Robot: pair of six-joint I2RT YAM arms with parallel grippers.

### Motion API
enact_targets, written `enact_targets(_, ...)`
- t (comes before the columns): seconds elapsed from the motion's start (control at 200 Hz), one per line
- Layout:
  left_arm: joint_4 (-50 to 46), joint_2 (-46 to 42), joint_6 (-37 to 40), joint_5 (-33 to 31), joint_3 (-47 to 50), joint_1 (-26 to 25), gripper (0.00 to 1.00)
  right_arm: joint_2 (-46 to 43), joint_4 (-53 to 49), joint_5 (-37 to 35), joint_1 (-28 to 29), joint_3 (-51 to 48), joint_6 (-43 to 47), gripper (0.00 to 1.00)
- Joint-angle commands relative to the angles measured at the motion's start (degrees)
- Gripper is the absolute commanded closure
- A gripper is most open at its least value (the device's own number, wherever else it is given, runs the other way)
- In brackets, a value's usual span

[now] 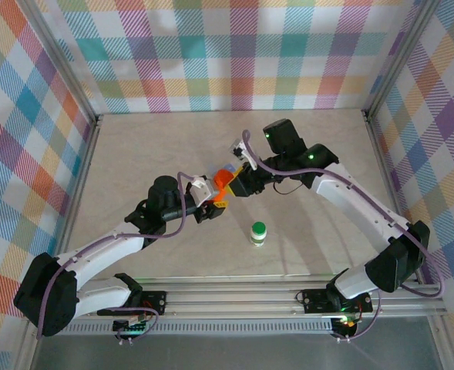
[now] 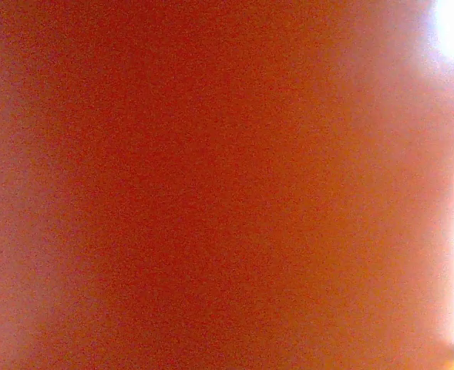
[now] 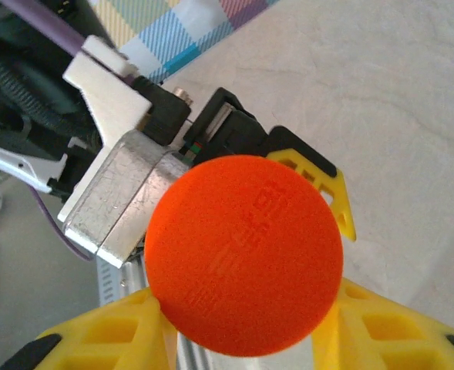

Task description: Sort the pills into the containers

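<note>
We find the orange container (image 1: 224, 182) at the centre of the top view, between the two arms and over the worktop (image 1: 134, 154). The left gripper (image 1: 216, 199) clamps it from the lower left. The right gripper (image 3: 246, 333) has its yellow fingers (image 3: 111, 339) pressed against both sides of the container's round top. A white bottle with a green cap (image 1: 258, 233) stands apart, lower right of them.

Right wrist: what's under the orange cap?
Yellow fingers of the right hand flank the orange cap; left hand behind holds the bottle. Contents beneath are covered.
</note>
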State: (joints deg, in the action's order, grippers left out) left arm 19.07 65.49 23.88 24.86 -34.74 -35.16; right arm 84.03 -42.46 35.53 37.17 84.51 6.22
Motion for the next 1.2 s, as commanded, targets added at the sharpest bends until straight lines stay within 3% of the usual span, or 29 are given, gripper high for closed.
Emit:
enact_targets(0.0, 8.87, -2.72, 4.06, 0.72, -1.65, -2.10, 1.00, 0.71, -0.99, 0.85, 0.37, 0.79, -8.50, 0.66)
enact_targets(0.105, 8.08, -2.94, 4.25, -0.15, -1.61, -2.28, 1.00, 0.22, 0.66, -1.07, 0.39, 1.52, -12.28, 0.48)
enact_targets(0.165, 7.74, -2.79, 4.51, -0.72, -1.56, -2.33, 1.00, 0.09, 2.03, -1.72, 0.37, 1.80, -15.05, 0.44)
enact_targets(0.42, 7.98, -2.00, 4.51, 0.40, -1.71, -2.88, 1.00, -0.96, 4.30, -10.62, 0.45, 1.35, -21.68, 0.41)
enact_targets(0.575, 7.47, -1.49, 4.50, 3.03, -2.08, -3.06, 1.00, -1.24, 7.31, -11.99, 0.38, -0.08, -24.99, 0.35)
enact_targets(0.775, 8.10, -2.27, 4.06, 4.43, -1.67, -3.26, 1.00, -1.70, 9.36, -16.28, -0.88, -1.63, -28.93, 0.35)
enact_targets(0.985, 8.70, -3.72, 3.49, 4.85, -1.36, -3.26, 1.00, -3.98, 13.76, -13.47, -4.65, -6.02, -32.62, 0.38)
enact_targets(1.09, 8.82, -2.55, 3.28, 4.37, -1.73, -3.26, 1.00, -4.31, 17.18, -6.98, -4.56, -6.80, -32.62, 0.34)
enact_targets(1.195, 9.65, -1.07, 2.72, 3.78, -1.80, -3.28, 1.00, -4.83, 18.20, -6.29, -4.08, -6.82, -32.86, 0.29)
